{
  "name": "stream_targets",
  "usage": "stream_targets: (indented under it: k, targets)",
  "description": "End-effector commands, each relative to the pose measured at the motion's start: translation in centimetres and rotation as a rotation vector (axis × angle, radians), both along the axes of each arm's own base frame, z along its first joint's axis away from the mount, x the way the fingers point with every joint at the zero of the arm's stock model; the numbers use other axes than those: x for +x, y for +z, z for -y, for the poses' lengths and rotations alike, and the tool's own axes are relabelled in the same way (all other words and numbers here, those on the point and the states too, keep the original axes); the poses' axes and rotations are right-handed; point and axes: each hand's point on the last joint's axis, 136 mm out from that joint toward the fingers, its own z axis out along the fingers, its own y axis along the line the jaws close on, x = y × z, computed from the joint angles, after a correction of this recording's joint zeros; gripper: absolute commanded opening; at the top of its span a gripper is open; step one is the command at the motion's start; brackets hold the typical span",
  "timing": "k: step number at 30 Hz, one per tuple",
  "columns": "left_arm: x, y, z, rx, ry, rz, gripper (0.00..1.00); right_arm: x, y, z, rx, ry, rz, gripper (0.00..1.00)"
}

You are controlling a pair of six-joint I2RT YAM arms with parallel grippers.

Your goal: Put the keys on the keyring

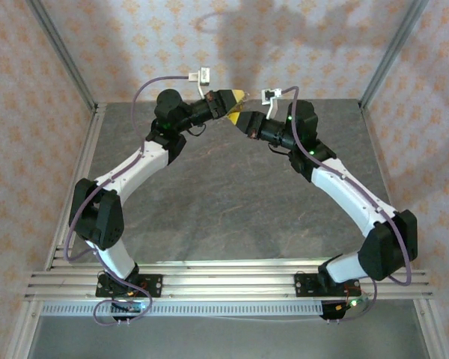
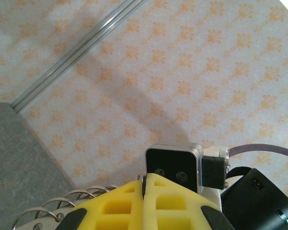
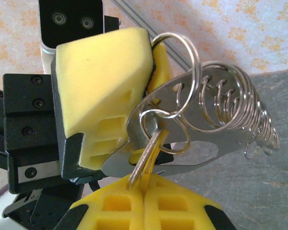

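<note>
Working on the threading step, up at the 12 o'clock end of the table (image 1: 224, 202). Pinching the key (image 3: 146, 155) by its blade with the right gripper (image 3: 144, 187), pressed shut at 6 o'clock in the right wrist view. Gripping the flat metal keyring (image 3: 197, 148) with the left gripper (image 2: 145, 184), also squeezed shut, with shiny loops fanning out toward 3 o'clock. Probably not hooked on for good yet; hard to tell. Next, likely letting go of the key with the right gripper, then closing it again, without bending anything.
</note>
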Motion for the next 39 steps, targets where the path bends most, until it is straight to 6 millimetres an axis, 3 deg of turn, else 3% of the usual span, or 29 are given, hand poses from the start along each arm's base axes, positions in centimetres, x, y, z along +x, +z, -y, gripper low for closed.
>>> stream_targets:
  k: [1, 6, 22, 24, 28, 32, 39]
  targets:
    - [-2.4, 1.8, 1.5, -0.026, -0.068, 0.065, 0.00, -2.1, 1.6, 0.0, 0.006, 0.056, 0.065, 0.00]
    - [-2.4, 2.5, 1.3, -0.056, -0.060, 0.069, 0.00, -2.2, 1.5, 1.4, -0.001, 0.016, 0.060, 0.01]
    - [-1.8, 5.7, 0.4, -0.195, -0.022, 0.078, 0.00, -3.9, 2.6, 4.4, -0.023, -0.044, 0.093, 0.39]
    - [-1.7, 5.8, 0.4, -0.201, -0.018, 0.077, 0.00, -4.0, 2.2, 5.1, -0.029, -0.058, 0.089, 0.41]
    - [-1.5, 5.9, 0.4, -0.208, -0.020, 0.075, 0.00, -4.8, 3.4, 7.0, -0.008, -0.084, 0.115, 0.41]
    - [-1.3, 5.6, 0.5, -0.212, -0.025, 0.070, 0.00, -4.2, 4.9, 8.4, 0.023, -0.145, 0.140, 0.41]
    - [-1.2, 5.2, 0.6, -0.216, -0.030, 0.058, 0.00, -2.2, 8.1, 8.3, 0.139, -0.173, 0.163, 0.36]
